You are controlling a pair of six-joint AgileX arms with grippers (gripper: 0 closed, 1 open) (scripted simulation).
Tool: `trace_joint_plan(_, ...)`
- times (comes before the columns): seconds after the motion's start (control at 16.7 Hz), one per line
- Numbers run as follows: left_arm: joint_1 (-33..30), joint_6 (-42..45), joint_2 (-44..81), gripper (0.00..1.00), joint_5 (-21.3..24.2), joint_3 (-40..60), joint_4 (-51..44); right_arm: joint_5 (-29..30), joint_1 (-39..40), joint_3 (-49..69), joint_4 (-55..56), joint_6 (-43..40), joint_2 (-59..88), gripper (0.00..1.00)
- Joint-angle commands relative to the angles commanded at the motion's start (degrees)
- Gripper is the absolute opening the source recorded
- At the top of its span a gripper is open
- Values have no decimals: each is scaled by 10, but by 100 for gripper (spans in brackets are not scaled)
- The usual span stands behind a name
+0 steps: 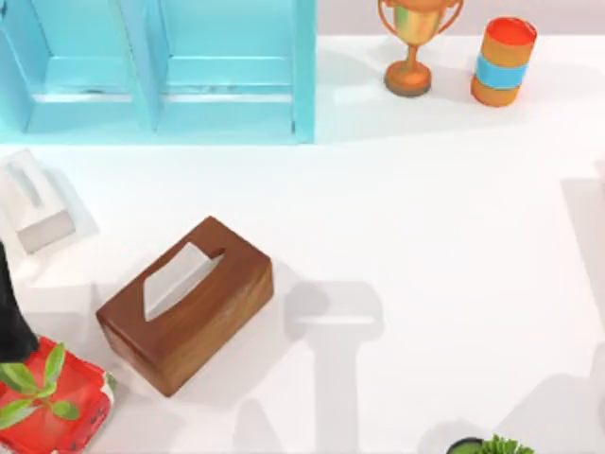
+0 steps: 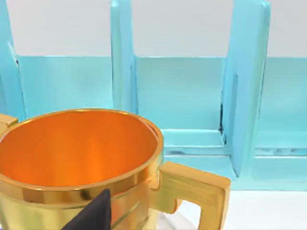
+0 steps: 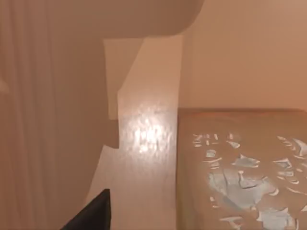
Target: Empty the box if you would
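Note:
The box is a brown wooden tissue box lying at an angle on the white table, left of centre. A white tissue shows in its top slot. My left arm is a dark shape at the table's left edge, apart from the box. In the left wrist view, one dark fingertip shows in front of a gold cup with an orange inside and a square handle. The right wrist view has a dark fingertip over tan surfaces.
A light blue shelf unit stands at the back left. A gold trophy and an orange and blue can stand at the back right. A white tissue box lies far left, a red potted plant front left.

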Motion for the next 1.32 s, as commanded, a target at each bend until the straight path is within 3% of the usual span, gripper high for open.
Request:
trace_joint_plan(0.18,0,0,0,100,0,0,0,0,0,0,0,0,0,100)
trace_joint_plan(0.96,0,0,0,100,0,0,0,0,0,0,0,0,0,2)
trace_joint_plan(1.32,0,0,0,100,0,0,0,0,0,0,0,0,0,0)
